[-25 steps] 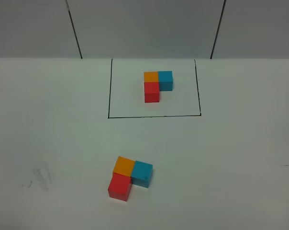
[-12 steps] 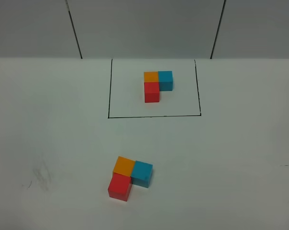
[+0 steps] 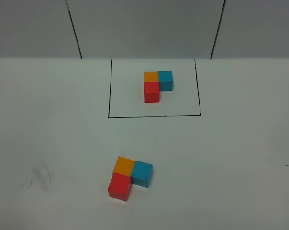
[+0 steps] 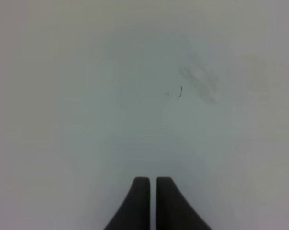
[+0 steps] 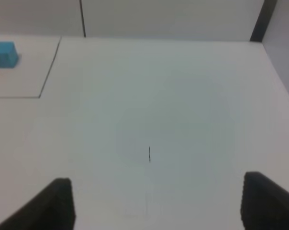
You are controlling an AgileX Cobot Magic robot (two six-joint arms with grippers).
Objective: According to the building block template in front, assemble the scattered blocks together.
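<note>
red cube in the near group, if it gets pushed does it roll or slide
The red cube would likely slide, not roll: its faces are flat. It touches the orange cube and looks to meet the blue cube too, so a push may shift them. It looks stiff.

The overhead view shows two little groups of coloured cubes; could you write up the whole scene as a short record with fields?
surface: white table
framed group: the building block template, an L of orange, cyan-blue and red cubes inside a black-line rectangle
unframed group: the scattered blocks, now touching in the same L, turned slightly against the template
orange cube: beside the cyan-blue cube, red cube joined to the orange
left gripper: shut, holding nothing, over bare table
right gripper: open, holding nothing
arms in overhead view: none visible
</note>
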